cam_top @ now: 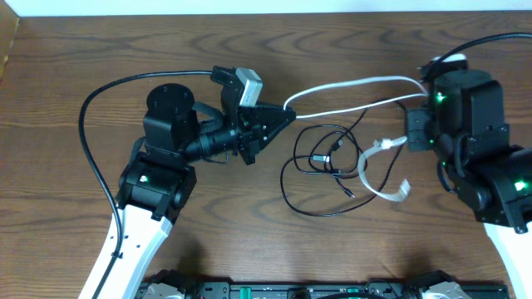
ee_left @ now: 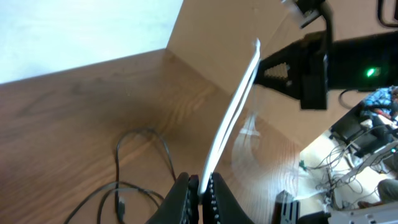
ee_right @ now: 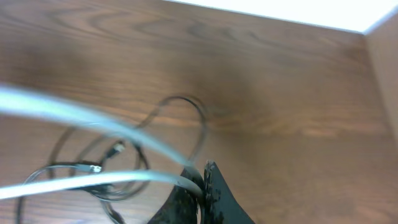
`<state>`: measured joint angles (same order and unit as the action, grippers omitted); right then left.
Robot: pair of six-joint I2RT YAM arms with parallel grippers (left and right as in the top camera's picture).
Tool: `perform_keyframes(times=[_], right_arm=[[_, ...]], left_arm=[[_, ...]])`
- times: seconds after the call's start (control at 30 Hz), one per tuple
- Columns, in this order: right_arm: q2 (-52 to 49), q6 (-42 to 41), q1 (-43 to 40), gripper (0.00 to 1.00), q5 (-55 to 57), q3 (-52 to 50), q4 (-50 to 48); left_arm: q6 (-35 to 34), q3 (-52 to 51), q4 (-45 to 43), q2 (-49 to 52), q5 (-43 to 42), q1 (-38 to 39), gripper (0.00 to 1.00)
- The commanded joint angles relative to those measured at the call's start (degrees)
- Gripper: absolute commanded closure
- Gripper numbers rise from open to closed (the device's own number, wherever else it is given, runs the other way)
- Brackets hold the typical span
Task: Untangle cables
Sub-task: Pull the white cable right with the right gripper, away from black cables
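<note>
Left fingers: nearly closed, pinched on the white cable at its fold.
Right fingers: narrow, gripping the far side of the same cable; the exact contact is blurred.
White cable: doubled into two strands, raised off the surface and spanning from one pair of fingers to the other; a loose white tail hangs in the air from the right fingers.
Black cable: loose loops lying on the surface between the two pairs of fingers, held by neither; one thin strand passes beneath the right fingers and the lower white strand.
Contact between cables: none seen; that strand lies on the surface, below the raised white cable.
Step in hand (judged): separation, with the white cord lifted and drawn out over the black loops.
Progress (judged): mostly apart, not finished.
Next move calls for: carrying the white cable sideways, clear of the black loops, slowly, watching whether the black strand drags along; then laying it down well apart.
</note>
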<state>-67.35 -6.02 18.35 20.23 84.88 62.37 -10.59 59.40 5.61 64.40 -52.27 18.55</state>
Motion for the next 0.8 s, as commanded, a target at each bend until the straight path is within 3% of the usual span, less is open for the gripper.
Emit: perform_keyframes(times=[0.0,0.07,0.13,0.2,0.27,0.53,0.77], right_arm=[[-0.15,-2.80,-2.47,0.99,7.04,3.34,2.14],[-0.15,-3.19,-3.32,0.99,7.06,4.33,3.32],[-0.15,-3.19,-4.15,0.99,6.62,4.59,3.98],[-0.33,-3.19,-5.09,0.99,6.36,4.59,4.63],[-0.81,-3.34,-6.14,0.99,6.01,4.59,4.96],[-2.67,-5.79,-9.46,0.99,2.69,4.59,5.57],[-4.70,-6.21,-17.44,0.99,1.95,4.59,5.16]], left_arm=[[2.47,-0.20,1.31,-0.37,2.03,-0.37,0.92],[2.47,-0.20,1.68,-0.31,2.01,-0.37,0.78],[2.47,-0.20,2.01,-0.20,2.01,-0.37,0.56],[2.49,-0.20,3.04,-0.04,2.01,-0.37,0.45],[3.13,-0.20,4.68,0.13,1.99,-0.37,0.39],[3.52,-0.20,8.81,2.01,2.01,-0.37,0.38],[3.52,-0.22,13.11,5.60,2.01,-0.37,0.38]])
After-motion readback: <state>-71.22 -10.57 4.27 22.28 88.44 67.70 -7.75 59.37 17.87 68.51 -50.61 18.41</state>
